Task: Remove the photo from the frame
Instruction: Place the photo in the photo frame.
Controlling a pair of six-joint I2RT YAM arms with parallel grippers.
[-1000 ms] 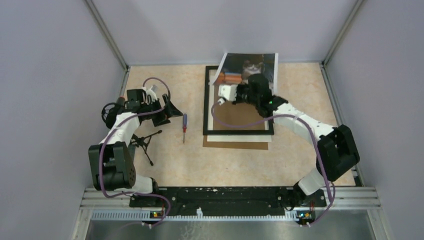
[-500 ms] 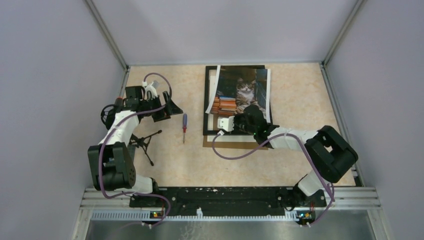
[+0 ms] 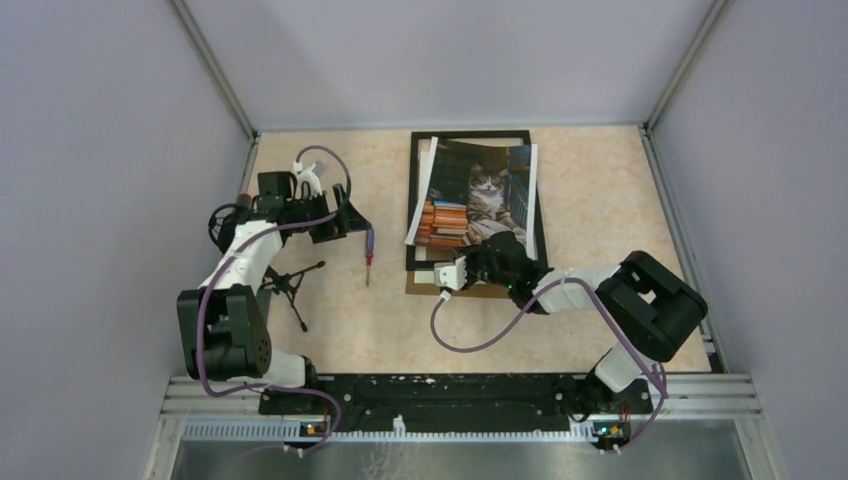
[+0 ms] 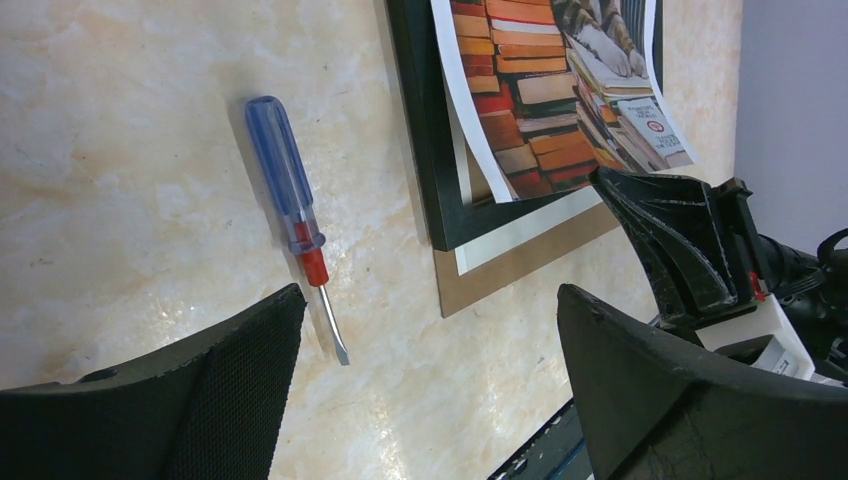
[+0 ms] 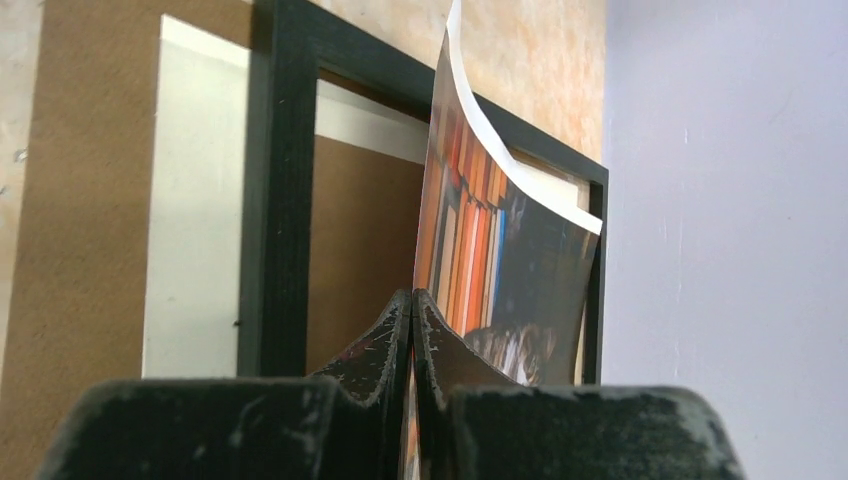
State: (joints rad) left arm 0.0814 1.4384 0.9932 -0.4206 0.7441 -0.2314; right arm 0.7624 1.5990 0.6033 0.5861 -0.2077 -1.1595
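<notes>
The photo, a grey-white cat among stacked books, curls upward over the black frame at the table's far middle. My right gripper is shut on the photo's near edge, by the frame's near end. In the right wrist view the fingertips pinch the print, which stands up from the frame. My left gripper is open and empty, left of the frame. In the left wrist view the left gripper hovers over the table beside the screwdriver.
A blue-and-red screwdriver lies left of the frame and also shows in the left wrist view. A brown backing board and a white mat lie under the frame. A small black tripod lies by the left arm.
My right gripper has drawn back from the frame's far end to its near end, pulling the photo with it over the frame. The left arm has barely shifted.
</notes>
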